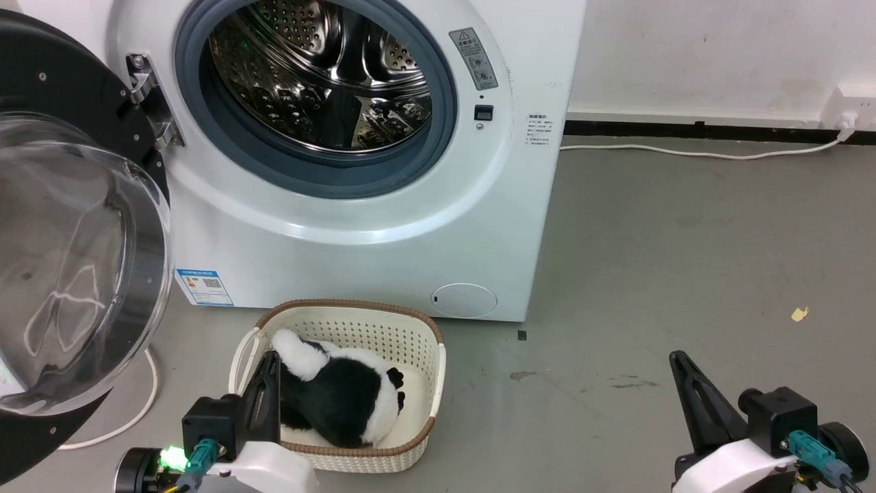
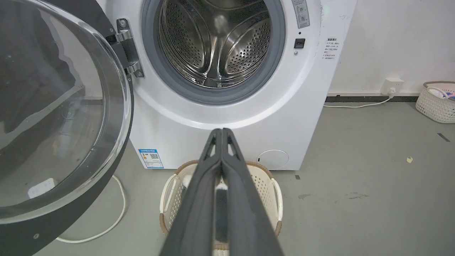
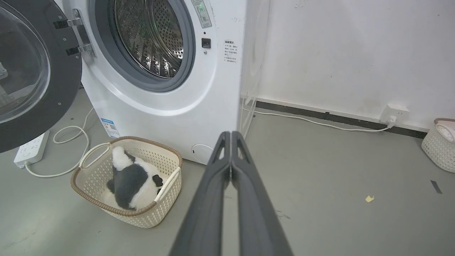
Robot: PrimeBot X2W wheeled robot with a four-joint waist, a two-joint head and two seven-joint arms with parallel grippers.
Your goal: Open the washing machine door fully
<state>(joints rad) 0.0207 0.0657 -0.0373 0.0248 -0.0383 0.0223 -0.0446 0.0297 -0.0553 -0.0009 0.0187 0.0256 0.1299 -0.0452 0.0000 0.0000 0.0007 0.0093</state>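
Observation:
The white washing machine (image 1: 383, 233) (image 2: 249, 117) (image 3: 170, 106) stands ahead with its steel drum exposed inside the grey gasket. Its door (image 1: 75, 260) (image 2: 60, 117) (image 3: 35, 71), a black rim around a clear bulging window, hangs swung out wide to the left on its hinge. My left gripper (image 1: 270, 363) (image 2: 221, 132) sits low over the basket, shut with nothing between its fingers, well clear of the door. My right gripper (image 1: 677, 359) (image 3: 230, 134) hovers over the bare floor at the lower right, also shut and holding nothing.
A cream basket (image 1: 424, 342) (image 3: 170, 177) holding a black-and-white plush toy (image 1: 342, 390) (image 3: 131, 177) sits on the floor before the machine. A white cable (image 1: 698, 152) runs to a wall socket (image 3: 394, 113). A power strip (image 3: 30, 149) lies left; another basket (image 2: 437, 101) stands right.

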